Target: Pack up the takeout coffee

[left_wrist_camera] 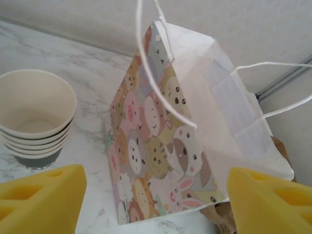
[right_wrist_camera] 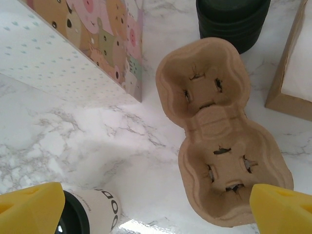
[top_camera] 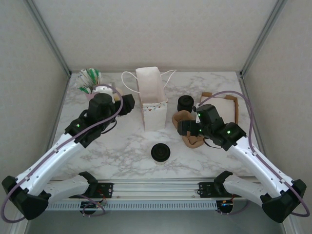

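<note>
- Closest to the arm bases, the takeout coffee (top_camera: 160,152) stands upright on the marble tabletop (top_camera: 122,161). It's roughly centre between the two arms and in front of the paper bag (top_camera: 152,100), but well apart from it, and nothing is touching it.
- In the right wrist view we catch the same cup in the bottom-left corner, pale side with dark lettering, right next to one yellow pad (right_wrist_camera: 29,209).
- The right pincer (right_wrist_camera: 156,217) is spread wide and has hold of nothing. It hangs over the near end of the brown pulp cup carrier (right_wrist_camera: 219,141), which lies flat just right of the bag.
- The left pincer (left_wrist_camera: 153,202) is also wide apart with nothing in its grip. It's pointed at the bag's cartoon-animal side, and we can't tell if a pad brushes the paper.
- The bag stands upright and open, with its white handles up.
- A stack of paper cups (left_wrist_camera: 34,117) sits left of the bag.
- The black cylinder (right_wrist_camera: 231,22) sits just beyond the carrier, with a brown box (right_wrist_camera: 292,73) to its right.
</note>
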`<action>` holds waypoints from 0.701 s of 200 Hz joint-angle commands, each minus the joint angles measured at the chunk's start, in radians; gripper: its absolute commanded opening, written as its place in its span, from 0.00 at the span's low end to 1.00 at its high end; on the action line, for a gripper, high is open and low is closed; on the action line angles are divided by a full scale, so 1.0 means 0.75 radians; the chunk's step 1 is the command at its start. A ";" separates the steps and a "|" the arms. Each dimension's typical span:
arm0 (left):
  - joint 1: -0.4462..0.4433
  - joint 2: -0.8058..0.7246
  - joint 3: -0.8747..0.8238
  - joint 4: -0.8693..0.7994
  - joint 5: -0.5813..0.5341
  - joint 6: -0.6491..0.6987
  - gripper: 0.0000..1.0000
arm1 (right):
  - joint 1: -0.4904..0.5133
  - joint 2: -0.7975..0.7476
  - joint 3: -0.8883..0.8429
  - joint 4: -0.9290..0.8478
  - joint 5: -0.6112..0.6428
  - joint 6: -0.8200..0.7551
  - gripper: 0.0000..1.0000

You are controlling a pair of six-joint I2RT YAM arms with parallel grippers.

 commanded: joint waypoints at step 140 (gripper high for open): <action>-0.038 0.569 0.556 -0.398 0.182 -0.105 0.23 | -0.008 -0.006 -0.056 -0.048 -0.016 -0.010 0.92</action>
